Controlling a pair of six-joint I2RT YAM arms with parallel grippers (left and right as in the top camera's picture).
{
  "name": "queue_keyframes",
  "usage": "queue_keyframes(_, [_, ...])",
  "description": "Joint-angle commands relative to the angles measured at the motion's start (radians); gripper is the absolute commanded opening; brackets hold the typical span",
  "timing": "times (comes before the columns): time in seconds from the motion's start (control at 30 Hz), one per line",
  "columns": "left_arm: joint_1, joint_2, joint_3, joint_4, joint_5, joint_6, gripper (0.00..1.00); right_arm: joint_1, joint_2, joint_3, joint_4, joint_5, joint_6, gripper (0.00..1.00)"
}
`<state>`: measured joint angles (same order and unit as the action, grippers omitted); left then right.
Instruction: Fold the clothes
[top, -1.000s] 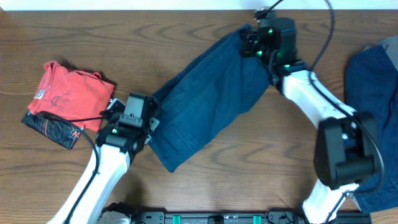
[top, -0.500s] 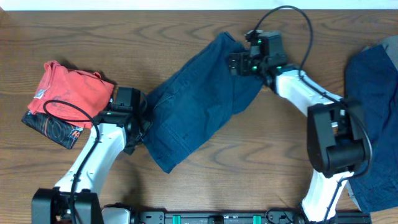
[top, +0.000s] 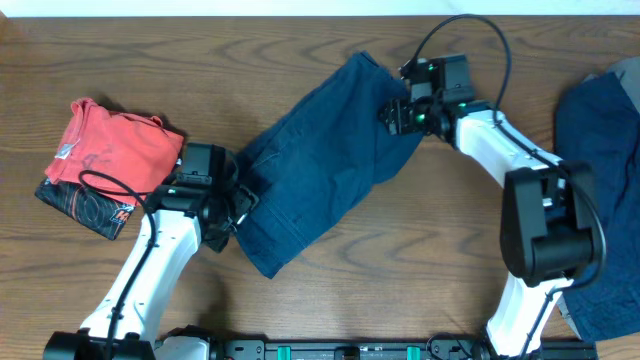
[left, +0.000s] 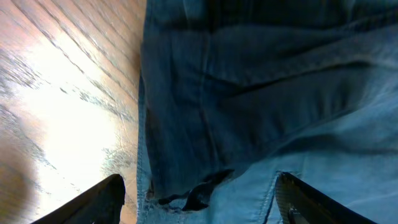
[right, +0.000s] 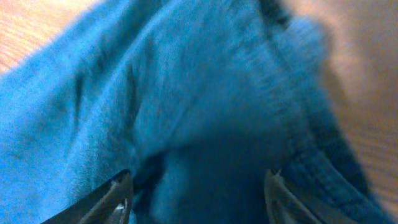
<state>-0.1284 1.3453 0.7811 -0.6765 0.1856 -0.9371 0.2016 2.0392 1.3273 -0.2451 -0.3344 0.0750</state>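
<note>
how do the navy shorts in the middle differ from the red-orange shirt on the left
Colour: the navy shorts are dark blue, the red-orange shirt bright. Pose: the shorts spread diagonally on the table; the shirt sits bunched on a black garment. Both are cloth.

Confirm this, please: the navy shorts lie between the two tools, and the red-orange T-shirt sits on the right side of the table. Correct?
No. The overhead view shows the red-orange T-shirt on the table's left side; the navy shorts do lie between the left tool and right tool.
</note>
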Motion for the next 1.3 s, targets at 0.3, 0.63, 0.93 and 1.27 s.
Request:
queue_keyframes(0.3, [-0.007, 0.177, -0.073, 0.294, -0.061, 0.118, 0.8, 0.006, 0.056, 0.011, -0.266, 0.238, 0.009, 0.33])
queue_keyframes(0.63, [-0.006, 0.209, -0.073, 0.468, 0.135, 0.425, 0.84, -0.066, 0.031, 0.011, -0.596, 0.36, 0.202, 0.32])
queue_keyframes(0.93, [-0.006, 0.21, -0.073, 0.393, 0.21, 0.503, 0.9, -0.089, -0.127, 0.015, -0.609, 0.319, 0.2, 0.39])
queue_keyframes(1.27, [-0.038, 0.257, -0.08, 0.375, 0.282, 0.589, 0.89, -0.09, -0.406, 0.015, -0.621, 0.281, 0.188, 0.51])
